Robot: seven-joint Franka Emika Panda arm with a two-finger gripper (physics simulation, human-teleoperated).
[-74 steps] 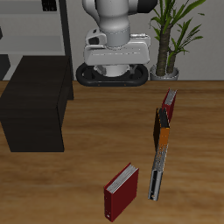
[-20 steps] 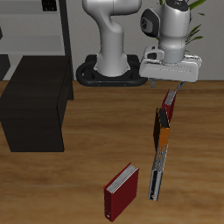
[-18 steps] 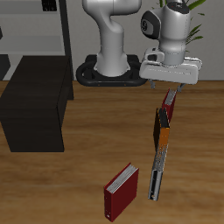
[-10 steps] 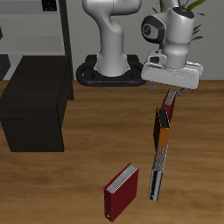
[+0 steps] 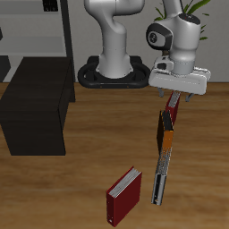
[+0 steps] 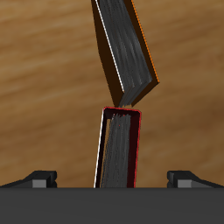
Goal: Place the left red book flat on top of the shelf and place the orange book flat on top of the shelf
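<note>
The left red book (image 5: pixel 173 109) stands on edge on the table (image 5: pixel 80 192), at the back end of a row of books, with the orange book (image 5: pixel 166 134) leaning just in front of it and touching or nearly touching its near end. The gripper (image 5: pixel 179 96) hangs directly above the red book, its fingers spread wide on either side and holding nothing; in the wrist view the red book (image 6: pixel 119 149) sits centred between the two fingertips. The step in hand looks like the descent to grasp. It should go straight down, keeping the book centred so both pads meet the covers squarely, and close near the top edge, away from the orange book (image 6: pixel 128 51). The shelf (image 5: pixel 34 106) lies well apart across the table.
</note>
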